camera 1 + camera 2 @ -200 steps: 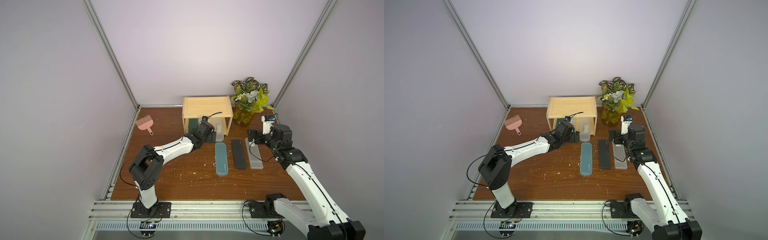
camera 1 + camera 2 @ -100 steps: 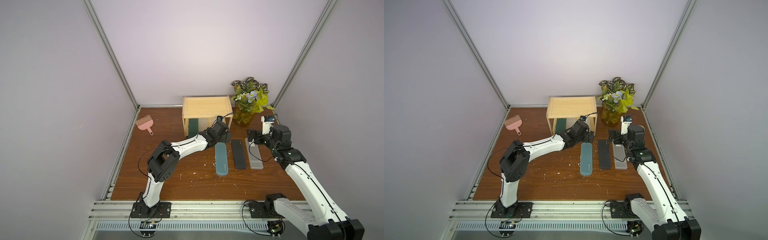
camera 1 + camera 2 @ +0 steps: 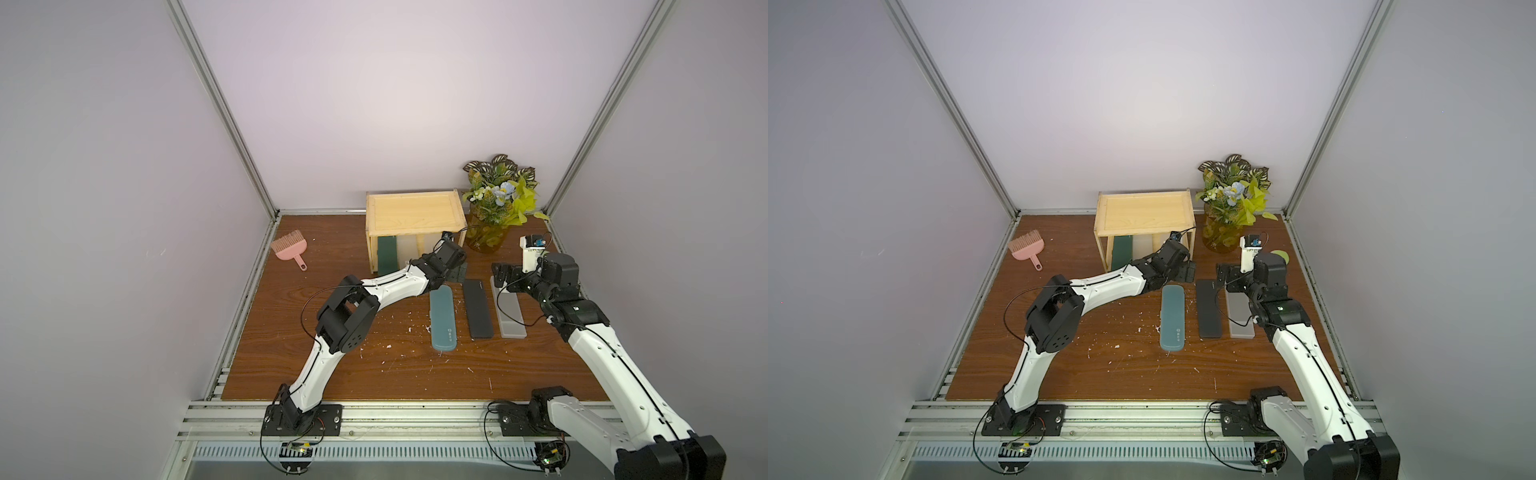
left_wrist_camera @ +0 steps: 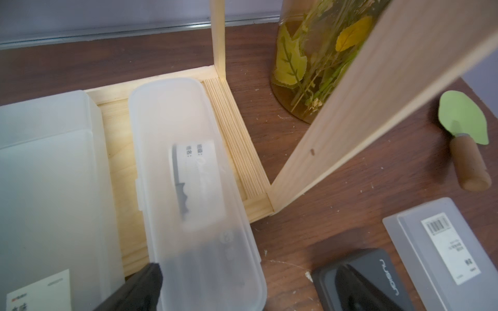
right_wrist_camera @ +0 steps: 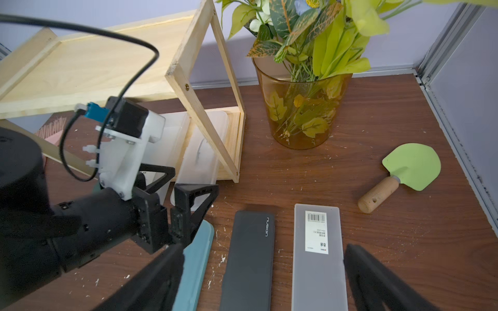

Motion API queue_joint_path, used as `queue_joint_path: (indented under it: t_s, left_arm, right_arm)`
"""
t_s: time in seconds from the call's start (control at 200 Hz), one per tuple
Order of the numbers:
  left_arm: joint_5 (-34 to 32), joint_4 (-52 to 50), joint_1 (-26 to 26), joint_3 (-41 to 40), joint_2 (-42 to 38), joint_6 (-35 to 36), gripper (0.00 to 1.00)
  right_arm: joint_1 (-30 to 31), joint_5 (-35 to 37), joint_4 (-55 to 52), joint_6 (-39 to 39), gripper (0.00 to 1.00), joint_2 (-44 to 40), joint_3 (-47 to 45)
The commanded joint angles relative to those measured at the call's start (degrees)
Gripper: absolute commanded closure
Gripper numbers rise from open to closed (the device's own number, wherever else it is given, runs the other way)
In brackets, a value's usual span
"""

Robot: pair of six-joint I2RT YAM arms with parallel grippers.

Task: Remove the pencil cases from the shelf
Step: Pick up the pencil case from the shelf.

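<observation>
At the far edge of the tabletop (image 3: 332, 353) (image 3: 1121, 374), both top views: the shelf (image 3: 415, 214) (image 3: 1144, 214) stands beside the plant vase (image 3: 486, 239) (image 3: 1221, 239), with the dark green case (image 3: 387, 257) (image 3: 1122, 251) under its top board.
Cases off the shelf: teal case (image 3: 443, 320) (image 3: 1172, 318), black case (image 3: 478, 307) (image 3: 1209, 309) and frosted grey case (image 3: 510, 316) (image 3: 1239, 316) lie side by side in front, toward the tabletop's right edge.
My left gripper (image 3: 456, 272) (image 3: 1185, 272): at the shelf's front right post, jaws spread, empty.
My right gripper (image 3: 500, 274) (image 3: 1223, 272): over the frosted grey case's far end, jaws spread, empty.
Left wrist view: my fingers (image 4: 145, 285) straddle the near end of the clear case (image 4: 188, 175), which lies on the shelf's bottom board beside a second frosted case (image 4: 45, 175).
Right wrist view: my right fingers (image 5: 377, 280) stand wide over the black and grey cases.
</observation>
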Motion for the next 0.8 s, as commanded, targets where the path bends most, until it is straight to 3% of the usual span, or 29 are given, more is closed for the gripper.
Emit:
queue_joint_path:
  t_s: [0.0,0.796]
  left_arm:
    - [-2.88,-2.27,0.26,0.94,0.08,-1.36,0.00]
    - [-2.34,-3.77,1.01,0.53,2.57,-5.25,0.00]
  right_arm:
    - [0.36,-1.50,2.09,-0.09,0.01,-0.42,-0.30]
    - [0.33,-1.89,2.32,-0.07,0.01,0.37,-1.43]
